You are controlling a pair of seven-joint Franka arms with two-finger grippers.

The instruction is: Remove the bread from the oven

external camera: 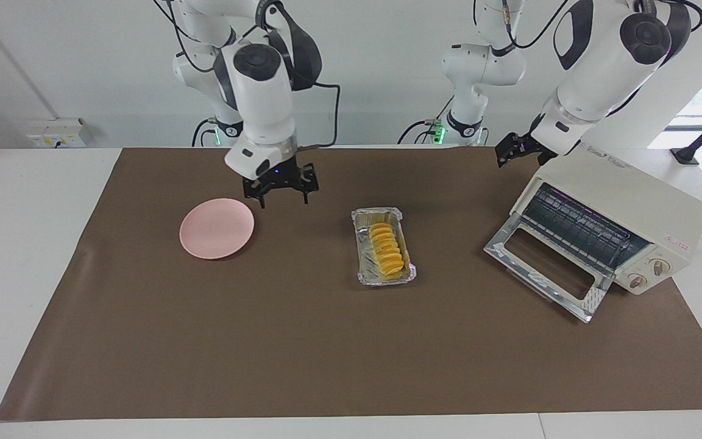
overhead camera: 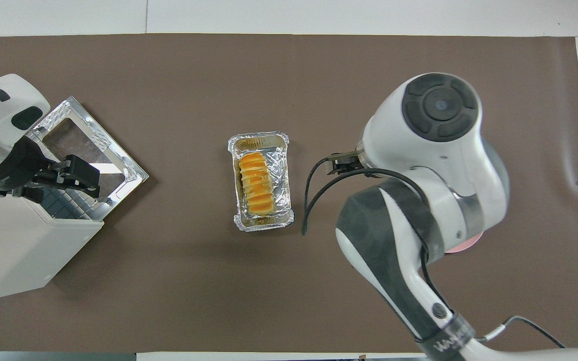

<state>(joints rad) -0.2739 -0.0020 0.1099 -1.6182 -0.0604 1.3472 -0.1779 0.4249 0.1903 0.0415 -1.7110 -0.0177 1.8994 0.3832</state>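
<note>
The bread (external camera: pixel 386 250) (overhead camera: pixel 255 183), a ridged golden-yellow loaf, lies in a crinkled foil tray (external camera: pixel 381 214) (overhead camera: pixel 281 170) on the brown mat in the middle of the table, outside the oven. The cream-white oven (external camera: pixel 631 195) (overhead camera: pixel 18 250) stands at the left arm's end with its glass door (external camera: pixel 540 268) (overhead camera: pixel 93 140) dropped open; its rack looks bare. My left gripper (external camera: pixel 512 152) (overhead camera: pixel 76 173) hangs over the oven's front top edge and holds nothing. My right gripper (external camera: pixel 281 194) is open and empty, well above the mat beside the pink plate (external camera: pixel 217 227).
The pink plate is bare and lies toward the right arm's end; in the overhead view the right arm covers all but a sliver of the plate (overhead camera: pixel 462 246). The brown mat (external camera: pixel 326 353) covers most of the white table. Cables run at the robots' edge.
</note>
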